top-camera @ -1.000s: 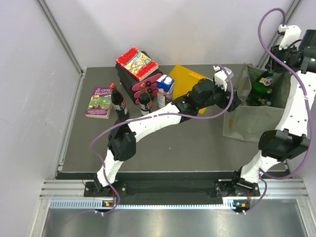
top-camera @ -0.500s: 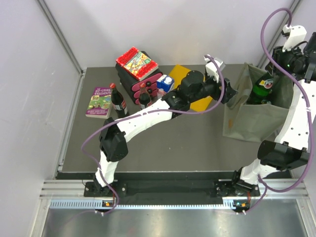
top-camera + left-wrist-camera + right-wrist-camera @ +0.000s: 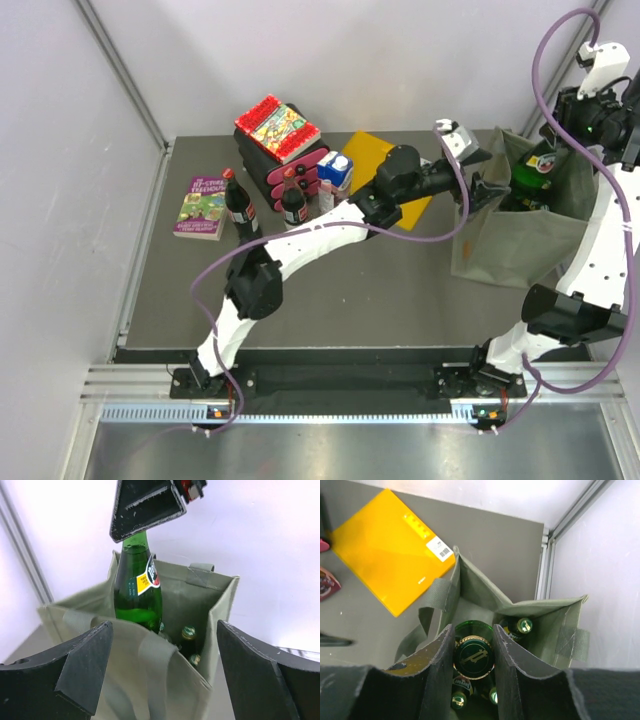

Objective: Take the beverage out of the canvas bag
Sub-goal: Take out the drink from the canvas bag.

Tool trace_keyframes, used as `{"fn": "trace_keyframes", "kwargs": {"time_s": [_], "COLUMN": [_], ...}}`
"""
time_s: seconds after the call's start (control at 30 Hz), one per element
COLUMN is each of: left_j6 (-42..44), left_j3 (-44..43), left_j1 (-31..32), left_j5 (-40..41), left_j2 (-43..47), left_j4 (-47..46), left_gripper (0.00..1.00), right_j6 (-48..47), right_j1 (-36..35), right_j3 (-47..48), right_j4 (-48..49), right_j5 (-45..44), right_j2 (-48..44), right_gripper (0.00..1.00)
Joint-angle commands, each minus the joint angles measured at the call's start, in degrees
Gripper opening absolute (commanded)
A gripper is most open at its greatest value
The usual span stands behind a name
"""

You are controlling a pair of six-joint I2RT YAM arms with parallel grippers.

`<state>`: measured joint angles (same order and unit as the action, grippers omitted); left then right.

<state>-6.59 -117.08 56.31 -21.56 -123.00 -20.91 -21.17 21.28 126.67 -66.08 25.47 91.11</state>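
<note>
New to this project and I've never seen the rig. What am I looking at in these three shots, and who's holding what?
Two robot arms are bolted at the near edge of a table, and each ends in a two-finger hand. The wide picture comes from a fixed camera above and behind them. The other two come from cameras on the wrists, so each shows its own dark fingers at the bottom.

On the table are an olive canvas bag, a yellow folder, a book, two dark bottles with red caps, a blue-and-white carton and a red-and-black stack.

The right hand is closed on the neck of a green bottle, whose lower part is inside the bag. Other bottles stand beside it. The left hand is open at the bag's side and holds nothing.
</note>
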Motion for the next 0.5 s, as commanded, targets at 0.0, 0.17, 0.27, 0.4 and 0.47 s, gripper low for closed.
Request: {"fn": "trace_keyframes", "kwargs": {"time_s": [0.0, 0.17, 0.27, 0.4, 0.47], "left_j6": [2.8, 4.6, 5.5, 5.9, 6.1], "left_j3": [-7.6, -14.0, -16.4, -19.0, -19.3], "left_j1": [0.1, 0.4, 0.8, 1.3, 1.6], "left_j5": [-3.1, -1.1, 2.7, 5.4, 6.3], "left_j2": [-5.2, -10.7, -13.0, -15.4, -15.9], "left_j4": [-7.6, -7.0, -8.4, -9.6, -9.6], "left_gripper": [0.89, 0.92, 0.94, 0.95, 0.96], "right_j6": [1.0, 1.9, 2.2, 2.2, 2.3], "right_j1": [0.3, 0.3, 0.3, 0.3, 0.3], "right_j3": [6.6, 7.0, 7.2, 7.4, 7.6], "right_j4": [7.3, 7.8, 7.6, 7.6, 7.7], "right_j5": [3.0, 4.3, 5.3, 6.7, 7.3], "right_j2": [-4.3, -5.5, -5.9, -6.5, -6.9], "right_gripper": [0.0, 0.0, 0.0, 0.0, 0.0]}}
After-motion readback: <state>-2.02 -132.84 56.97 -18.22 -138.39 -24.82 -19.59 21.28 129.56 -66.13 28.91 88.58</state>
